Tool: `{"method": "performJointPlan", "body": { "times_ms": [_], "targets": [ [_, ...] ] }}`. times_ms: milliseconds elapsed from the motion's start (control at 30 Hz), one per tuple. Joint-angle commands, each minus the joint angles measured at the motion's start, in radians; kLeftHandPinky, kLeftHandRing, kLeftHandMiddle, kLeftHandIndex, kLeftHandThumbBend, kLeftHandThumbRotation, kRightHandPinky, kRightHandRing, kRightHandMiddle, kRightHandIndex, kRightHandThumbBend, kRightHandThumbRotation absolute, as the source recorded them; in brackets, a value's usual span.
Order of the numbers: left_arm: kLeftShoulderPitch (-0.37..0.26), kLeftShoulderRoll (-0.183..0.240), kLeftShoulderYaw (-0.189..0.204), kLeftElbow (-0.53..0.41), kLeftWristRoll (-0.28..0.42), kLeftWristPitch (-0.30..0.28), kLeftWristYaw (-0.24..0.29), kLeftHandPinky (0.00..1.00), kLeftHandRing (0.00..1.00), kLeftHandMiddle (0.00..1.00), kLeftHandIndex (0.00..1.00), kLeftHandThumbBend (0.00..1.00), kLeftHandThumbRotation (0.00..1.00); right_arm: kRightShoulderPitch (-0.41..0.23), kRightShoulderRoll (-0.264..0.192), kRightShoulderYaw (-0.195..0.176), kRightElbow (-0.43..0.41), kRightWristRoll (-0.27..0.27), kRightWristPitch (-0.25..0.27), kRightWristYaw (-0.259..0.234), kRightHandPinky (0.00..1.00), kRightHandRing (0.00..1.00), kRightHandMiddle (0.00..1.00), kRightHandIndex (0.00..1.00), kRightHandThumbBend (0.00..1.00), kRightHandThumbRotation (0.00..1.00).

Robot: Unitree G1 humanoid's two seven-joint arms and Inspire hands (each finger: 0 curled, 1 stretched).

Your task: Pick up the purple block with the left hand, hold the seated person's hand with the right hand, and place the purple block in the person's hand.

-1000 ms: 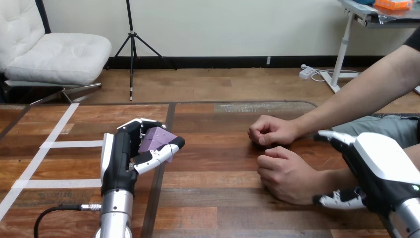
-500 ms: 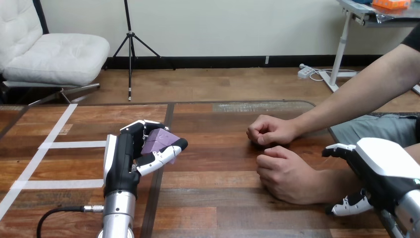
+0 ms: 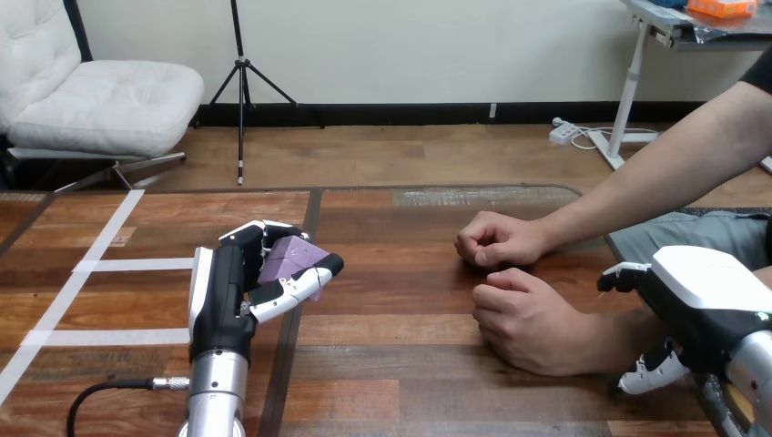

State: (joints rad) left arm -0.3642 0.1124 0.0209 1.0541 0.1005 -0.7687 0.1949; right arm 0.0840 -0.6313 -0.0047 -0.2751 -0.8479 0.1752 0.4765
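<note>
Left hand (image 3: 221,296) tight around purple block (image 3: 288,259); right hand (image 3: 703,296) slack, unclenched, beside person's wrist (image 3: 612,341).

Lower left: the black-and-white left hand (image 3: 223,296) stands upright on its silver forearm (image 3: 215,393), fingers curled round a purple block (image 3: 287,258). Lower right: the right hand (image 3: 701,305) has its thumb and fingers spread.

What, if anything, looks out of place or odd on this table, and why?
Nothing is spilled or damaged. One oddity: the person's farther hand and nearer hand rest on the table as fists, so no open palm awaits the purple block in the left hand.
</note>
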Motion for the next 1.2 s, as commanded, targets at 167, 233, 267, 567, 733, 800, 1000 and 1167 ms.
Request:
{"method": "performJointPlan", "body": {
  "times_ms": [167, 233, 267, 567, 733, 800, 1000, 1167],
  "targets": [
    [-0.082, 0.009, 0.013, -0.004, 0.000, -0.030, -0.005, 0.28, 0.34, 0.44, 0.45, 0.72, 0.00, -0.092, -0.050, 0.024, 0.034, -0.029, 0.020, 0.033, 0.79, 0.82, 0.83, 0.81, 0.85, 0.01],
    [-0.081, 0.010, 0.013, -0.004, 0.001, -0.032, -0.006, 0.28, 0.34, 0.44, 0.46, 0.72, 0.00, -0.099, -0.051, 0.030, 0.043, -0.036, 0.023, 0.039, 0.79, 0.82, 0.83, 0.81, 0.85, 0.01],
    [-0.081, 0.010, 0.014, -0.004, 0.000, -0.033, -0.006, 0.28, 0.34, 0.44, 0.46, 0.72, 0.00, -0.101, -0.051, 0.033, 0.048, -0.039, 0.023, 0.040, 0.79, 0.82, 0.83, 0.81, 0.84, 0.01],
    [-0.080, 0.010, 0.015, -0.006, 0.000, -0.023, -0.004, 0.28, 0.35, 0.44, 0.46, 0.73, 0.00, -0.116, -0.049, 0.054, 0.073, -0.053, 0.033, 0.042, 0.81, 0.83, 0.83, 0.82, 0.83, 0.01],
    [-0.078, 0.010, 0.015, -0.009, 0.000, -0.018, -0.002, 0.28, 0.34, 0.44, 0.45, 0.74, 0.00, -0.129, -0.055, 0.070, 0.089, -0.060, 0.042, 0.057, 0.83, 0.84, 0.84, 0.82, 0.81, 0.03],
    [-0.078, 0.010, 0.016, -0.009, 0.000, -0.019, -0.003, 0.28, 0.34, 0.44, 0.45, 0.74, 0.00, -0.133, -0.055, 0.074, 0.094, -0.062, 0.045, 0.058, 0.83, 0.84, 0.84, 0.83, 0.80, 0.03],
    [-0.076, 0.012, 0.016, -0.011, 0.000, -0.022, -0.005, 0.27, 0.34, 0.44, 0.45, 0.73, 0.00, -0.149, -0.059, 0.094, 0.129, -0.073, 0.035, 0.044, 0.84, 0.84, 0.84, 0.83, 0.80, 0.04],
    [-0.074, 0.012, 0.017, -0.013, -0.002, -0.020, -0.007, 0.27, 0.34, 0.44, 0.45, 0.73, 0.00, -0.160, -0.057, 0.105, 0.158, -0.071, 0.022, 0.026, 0.83, 0.83, 0.83, 0.82, 0.80, 0.04]
  ]
}}
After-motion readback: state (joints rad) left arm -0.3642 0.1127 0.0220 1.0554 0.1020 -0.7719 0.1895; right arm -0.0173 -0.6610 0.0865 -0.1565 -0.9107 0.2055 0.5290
